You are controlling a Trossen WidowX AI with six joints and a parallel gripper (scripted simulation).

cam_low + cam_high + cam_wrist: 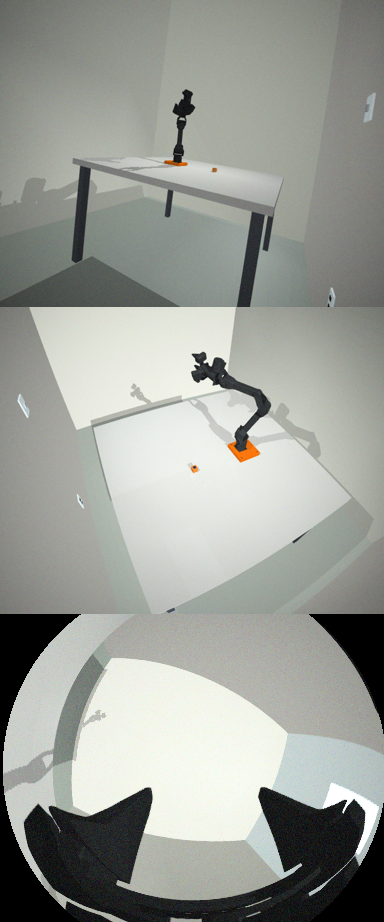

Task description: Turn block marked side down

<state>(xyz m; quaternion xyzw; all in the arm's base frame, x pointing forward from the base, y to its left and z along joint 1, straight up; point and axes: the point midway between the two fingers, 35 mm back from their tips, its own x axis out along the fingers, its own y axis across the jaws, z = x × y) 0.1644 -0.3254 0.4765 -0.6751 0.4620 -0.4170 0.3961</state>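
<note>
The small orange block rests on the white table. A dark square mark shows on its top face in the top view, so the marked side faces up. The block is not in the wrist view. My gripper is open and empty. It is raised high above the table and well away from the block, and points toward the pale wall. In the exterior view the fingers are hard to tell apart from the dark arm.
The arm stands on an orange base plate, a short way from the block. The pale wall rises beyond the table edge in front of the fingers. Shadows of the arm lie on the table and walls.
</note>
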